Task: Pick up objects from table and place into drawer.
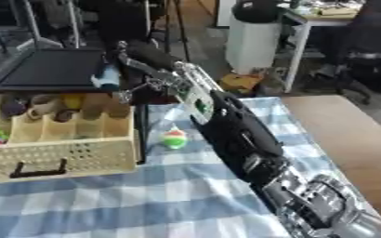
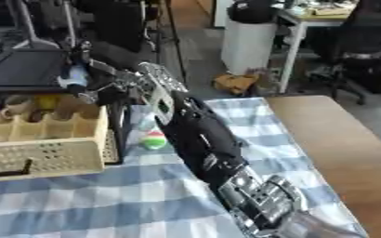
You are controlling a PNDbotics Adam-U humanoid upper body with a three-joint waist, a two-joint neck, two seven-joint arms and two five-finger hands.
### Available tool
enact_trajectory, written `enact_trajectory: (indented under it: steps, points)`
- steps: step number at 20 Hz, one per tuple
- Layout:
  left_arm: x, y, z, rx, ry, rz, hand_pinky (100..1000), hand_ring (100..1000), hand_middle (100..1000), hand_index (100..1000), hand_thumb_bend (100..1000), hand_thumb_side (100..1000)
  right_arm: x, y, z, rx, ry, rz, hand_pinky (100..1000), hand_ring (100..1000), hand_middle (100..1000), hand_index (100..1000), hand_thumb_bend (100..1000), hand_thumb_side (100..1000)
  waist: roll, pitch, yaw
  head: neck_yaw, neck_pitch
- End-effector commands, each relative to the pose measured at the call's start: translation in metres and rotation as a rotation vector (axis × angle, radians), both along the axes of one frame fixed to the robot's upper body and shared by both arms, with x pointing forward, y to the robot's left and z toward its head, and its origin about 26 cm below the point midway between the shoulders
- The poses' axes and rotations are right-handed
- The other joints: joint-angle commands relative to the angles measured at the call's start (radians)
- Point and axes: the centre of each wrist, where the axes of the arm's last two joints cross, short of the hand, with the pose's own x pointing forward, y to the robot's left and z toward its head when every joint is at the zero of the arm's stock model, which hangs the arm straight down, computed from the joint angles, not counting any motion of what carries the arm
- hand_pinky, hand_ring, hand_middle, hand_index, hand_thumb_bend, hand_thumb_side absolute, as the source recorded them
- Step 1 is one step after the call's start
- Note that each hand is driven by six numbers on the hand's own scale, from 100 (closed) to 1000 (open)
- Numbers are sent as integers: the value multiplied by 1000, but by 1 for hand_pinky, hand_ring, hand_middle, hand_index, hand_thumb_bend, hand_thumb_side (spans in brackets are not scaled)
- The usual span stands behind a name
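Observation:
My right arm runs from the lower right corner up across the checked cloth. Its hand (image 1: 141,56) hangs over the far right corner of the cream drawer (image 1: 60,158). The fingers are curled on a small blue and white object (image 1: 108,79), held just above the drawer's back compartments. The drawer stands pulled open at the left, has a black handle, and holds several small things in its divided slots. A small green, red and white ball (image 1: 174,138) lies on the cloth just right of the drawer, next to my forearm. My left hand shows in neither view.
A black flat tray-like surface (image 1: 51,69) lies behind the drawer. The blue checked cloth (image 1: 145,195) covers the table; bare wood (image 1: 348,139) shows at the right. A white bin (image 1: 255,44) and chairs stand on the floor beyond.

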Motion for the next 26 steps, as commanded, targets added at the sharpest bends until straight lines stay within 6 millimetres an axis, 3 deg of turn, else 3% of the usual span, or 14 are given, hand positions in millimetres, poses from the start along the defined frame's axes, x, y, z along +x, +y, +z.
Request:
enact_trajectory:
  steps: [1, 4, 9, 16, 23, 26]
  points:
    - [-1, -2, 9, 9, -29, -16, 100, 100, 100, 603, 376, 1000, -4, 8, 12, -26, -35, 31, 616, 681, 708, 779, 100, 100, 10, -8, -2, -3, 1]
    - [-1, -1, 9, 10, -28, -16, 100, 100, 100, 604, 375, 1000, -4, 9, 8, -60, -34, 35, 776, 810, 827, 863, 100, 123, 11, -8, -3, -3, 1]
    - [-1, -1, 8, 11, -26, -17, 100, 100, 100, 604, 374, 1000, -4, 7, 9, -65, -33, 30, 881, 883, 892, 916, 100, 119, 11, -9, -6, -3, 1]
    - [-2, -1, 7, 22, -18, -20, 100, 100, 100, 604, 368, 1000, -8, -9, 26, 39, -62, -20, 838, 828, 841, 902, 100, 100, 11, -10, -16, 1, 3]
    - [-3, 4, 6, 64, -10, -27, 100, 100, 100, 575, 333, 1000, -17, -58, 50, 191, -104, -158, 764, 745, 760, 873, 100, 100, 5, -17, -34, 18, 10]
    - [-6, 2, 0, 127, 46, -145, 100, 100, 100, 560, 290, 1000, -22, -82, 52, 227, -98, -223, 758, 739, 753, 870, 100, 100, 2, -20, -45, 28, 14]
